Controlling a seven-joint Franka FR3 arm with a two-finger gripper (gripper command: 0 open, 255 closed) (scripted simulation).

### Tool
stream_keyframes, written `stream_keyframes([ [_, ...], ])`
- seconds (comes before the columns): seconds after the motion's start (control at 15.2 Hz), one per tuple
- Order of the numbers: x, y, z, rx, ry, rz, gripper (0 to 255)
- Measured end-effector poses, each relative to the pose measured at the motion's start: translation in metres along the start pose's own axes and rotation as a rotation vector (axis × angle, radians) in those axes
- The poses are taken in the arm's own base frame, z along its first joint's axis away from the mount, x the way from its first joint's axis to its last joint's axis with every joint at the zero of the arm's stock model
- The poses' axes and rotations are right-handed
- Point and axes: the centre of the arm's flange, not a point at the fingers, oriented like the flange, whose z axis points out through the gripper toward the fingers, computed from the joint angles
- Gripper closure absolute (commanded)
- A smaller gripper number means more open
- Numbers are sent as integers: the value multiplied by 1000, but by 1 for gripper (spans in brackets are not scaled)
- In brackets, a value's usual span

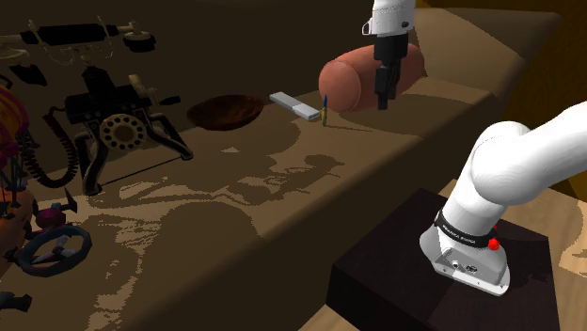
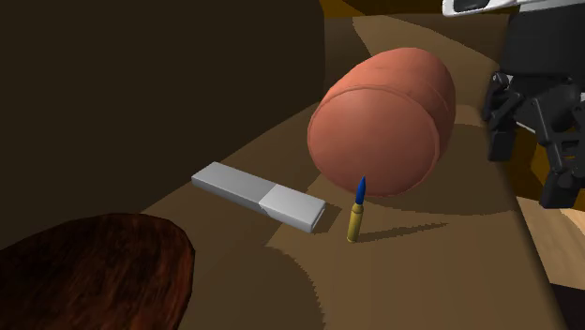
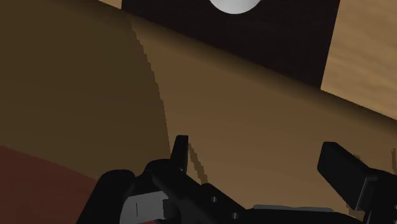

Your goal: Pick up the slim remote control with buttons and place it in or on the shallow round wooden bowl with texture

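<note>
The slim grey remote lies flat on the brown tabletop, with a paler section at one end. To its left in the shoulder view sits the shallow dark brown wooden bowl, with nothing in it. My black gripper hangs in the air beside a big reddish cylinder, well to the right of the remote. Its fingers stand apart with nothing between them; only tabletop lies below.
The reddish cylinder lies on its side behind the remote. A small brass cartridge with a blue tip stands upright at the remote's end. An old black telephone and other clutter fill the shoulder view's left. The dark stand is at lower right.
</note>
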Motion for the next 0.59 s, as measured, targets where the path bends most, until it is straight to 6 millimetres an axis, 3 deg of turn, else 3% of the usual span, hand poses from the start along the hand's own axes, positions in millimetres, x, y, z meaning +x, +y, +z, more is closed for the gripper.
stream_keyframes([
  [0.13, 6, 0, 2, -1, 4, 2, 0],
  [0.33, 31, 0, 0, -8, 30, 14, 0],
  [0.59, 81, 3, 3, -19, 71, 30, 0],
])
